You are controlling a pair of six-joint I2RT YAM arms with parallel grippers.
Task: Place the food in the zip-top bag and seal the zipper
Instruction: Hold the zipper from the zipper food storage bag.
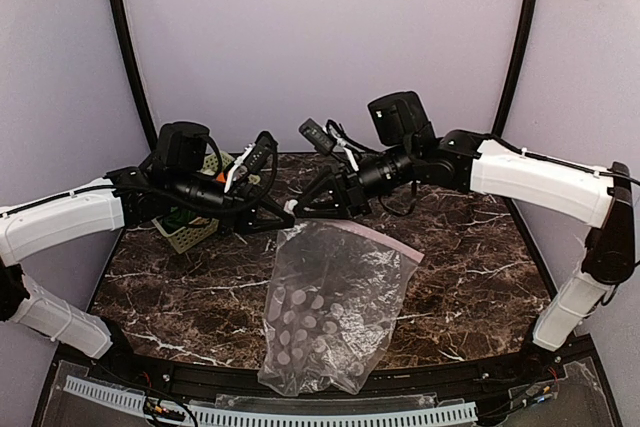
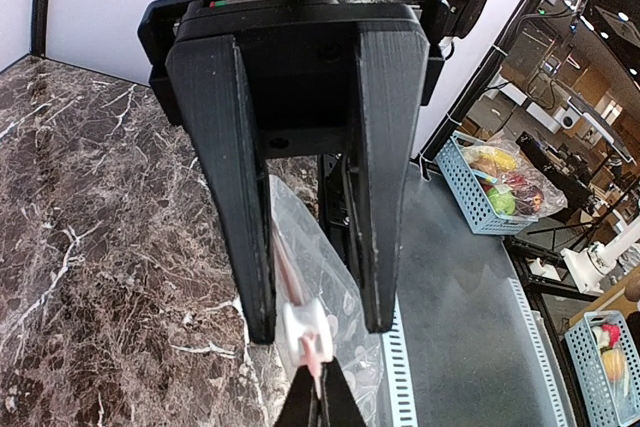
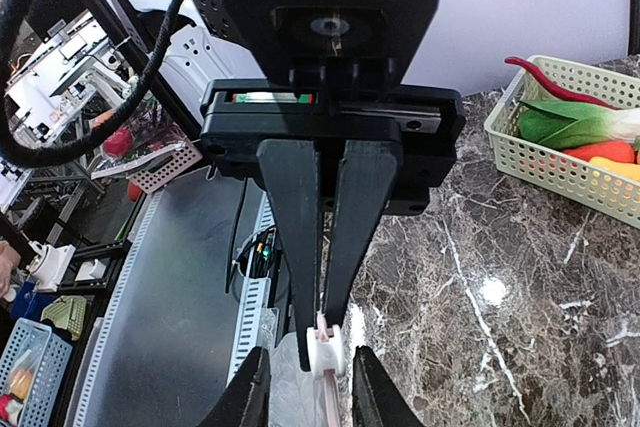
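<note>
**pouchfan:** Clear bag (image 1: pixel 330 307) is held up by its corner, lower end reaching past the table's front edge, long axis running from our bases out toward the far side, mouth at the far end. The zipper (image 1: pixel 370 239) runs crosswise there, slanting a bit nearer to us on the right. Both arms are piled onto its left end.

**marble_mike:** Yep. Our left gripper has its jaws nearly pressed together, pinching a white tab (image 3: pixel 325 352) on that corner. It looks like a slider, but we can't swear to it. Our right gripper (image 2: pixel 318 325) comes in from the opposite side with its jaws spread wide. They straddle the bag's edge just beside the tab and aren't closed on anything.

**pouchfan:** So the thing that matters is the strip's line. From the pinched corner it heads off to the right, so we figure any pull has to follow that axis, with the right jaws closing to anchor the plastic. We can't tell if the seal is open or shut.

**marble_mike:** And the food (image 3: pixel 590 142) isn't in the bag at all. It's all in the basket (image 1: pixel 190 237) at the far left, chili (image 3: pixel 545 77) on top. The left arm is the nearer one, but its own forearm and cables lie right across the basket.

**pouchfan:** Floppy plastic plus two sets of fingers nose to nose, so we'd worry about them bumping. The marble table (image 1: pixel 470 277) to the right is where the strip leads.
</note>
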